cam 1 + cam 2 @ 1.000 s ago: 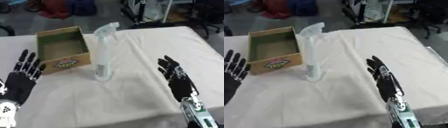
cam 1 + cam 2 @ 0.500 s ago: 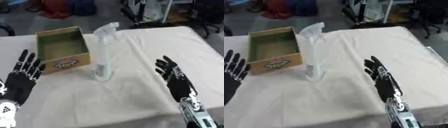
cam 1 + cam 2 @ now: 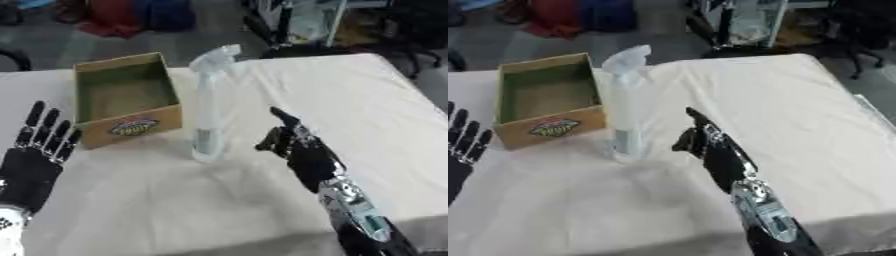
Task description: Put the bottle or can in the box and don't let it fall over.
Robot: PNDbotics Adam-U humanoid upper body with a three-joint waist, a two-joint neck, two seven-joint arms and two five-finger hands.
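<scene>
Clear plastic caught the light where the spray bottle (image 3: 208,105) stood upright on the cream tablecloth (image 3: 367,105), its trigger head pointing to the right. It stood just beside the near right corner of the cardboard box (image 3: 122,102), outside it, and I could not tell whether the two touched. The box sat open-topped with nothing visible inside, a colourful label (image 3: 133,127) on its near wall.

From the right, the black right hand (image 3: 297,147) reached in edge-on toward the bottle, its fingers straight and pointing up and away, its thumb (image 3: 268,143) angled out toward the bottle's lower part. A gap showed between thumb and bottle; the hand grasped nothing. Its silver forearm (image 3: 354,210) ran back to the lower right corner.

At the lower left, the left hand (image 3: 39,150) rested with fingers spread and straight, pointing up, well apart from the box and bottle and holding nothing.
</scene>
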